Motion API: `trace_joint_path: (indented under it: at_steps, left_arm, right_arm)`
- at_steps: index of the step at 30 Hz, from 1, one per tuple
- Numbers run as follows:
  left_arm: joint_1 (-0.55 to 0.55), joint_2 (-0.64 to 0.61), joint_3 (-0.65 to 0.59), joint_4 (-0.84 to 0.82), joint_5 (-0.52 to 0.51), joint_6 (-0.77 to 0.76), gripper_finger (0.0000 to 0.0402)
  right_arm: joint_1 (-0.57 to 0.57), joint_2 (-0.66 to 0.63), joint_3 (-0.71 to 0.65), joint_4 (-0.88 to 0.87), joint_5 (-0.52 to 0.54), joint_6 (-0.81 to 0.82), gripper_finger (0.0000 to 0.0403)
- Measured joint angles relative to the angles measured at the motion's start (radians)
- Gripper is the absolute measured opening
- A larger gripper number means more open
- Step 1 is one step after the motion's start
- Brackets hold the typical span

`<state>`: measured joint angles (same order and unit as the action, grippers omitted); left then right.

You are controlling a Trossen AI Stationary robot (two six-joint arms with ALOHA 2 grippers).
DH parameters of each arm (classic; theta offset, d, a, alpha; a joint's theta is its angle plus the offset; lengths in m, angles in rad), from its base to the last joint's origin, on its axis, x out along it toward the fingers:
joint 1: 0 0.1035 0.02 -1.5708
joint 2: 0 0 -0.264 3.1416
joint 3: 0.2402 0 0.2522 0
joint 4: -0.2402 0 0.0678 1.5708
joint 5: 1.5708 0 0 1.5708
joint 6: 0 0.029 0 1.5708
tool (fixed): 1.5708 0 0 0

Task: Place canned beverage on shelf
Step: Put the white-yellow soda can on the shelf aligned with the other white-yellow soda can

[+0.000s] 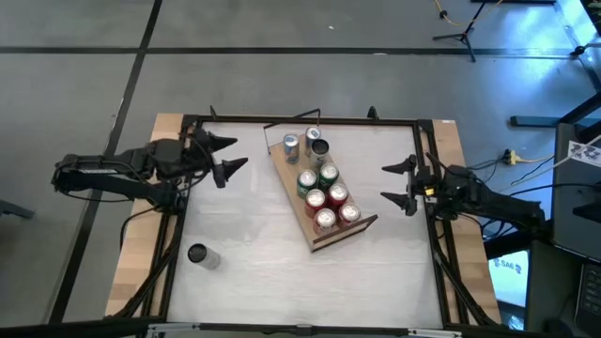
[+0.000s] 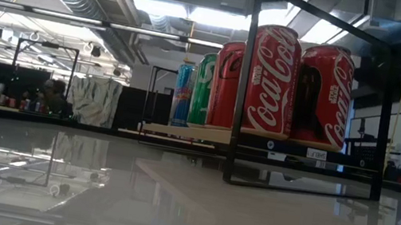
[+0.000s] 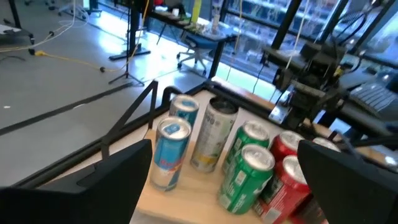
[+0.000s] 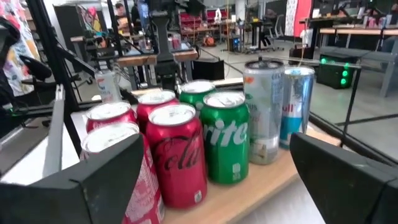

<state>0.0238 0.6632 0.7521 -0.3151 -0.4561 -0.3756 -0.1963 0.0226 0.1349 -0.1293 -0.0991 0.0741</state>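
The shelf (image 1: 299, 208), a light-wood board, lies slantwise on the table's middle. Its dark rim is at the near end and its black wire frame (image 1: 291, 124) at the far end. Several cans stand on it: blue-silver ones (image 1: 290, 145) at the far end, green ones (image 1: 328, 175) in the middle, red ones (image 1: 325, 220) at the near end. One more silver can (image 1: 199, 254) stands alone on the table at the near left. My left gripper (image 1: 225, 156) is open and empty left of the shelf. My right gripper (image 1: 398, 183) is open and empty right of it.
The table has a black frame (image 1: 310, 120) round its edges. White table top lies bare between the shelf and the lone can. In the low view the red cans (image 2: 270, 79) and the wire frame (image 2: 243, 87) fill the right half. The room behind holds desks and stands.
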Motion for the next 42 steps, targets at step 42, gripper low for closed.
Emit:
trace_joint_path:
  at_steps: [42]
  left_arm:
    - [-0.353,0.706,0.889,-1.258,0.649,-0.927,0.0392]
  right_arm:
    - [0.0,-0.018,-0.081,0.036,-0.015,0.018,0.0399]
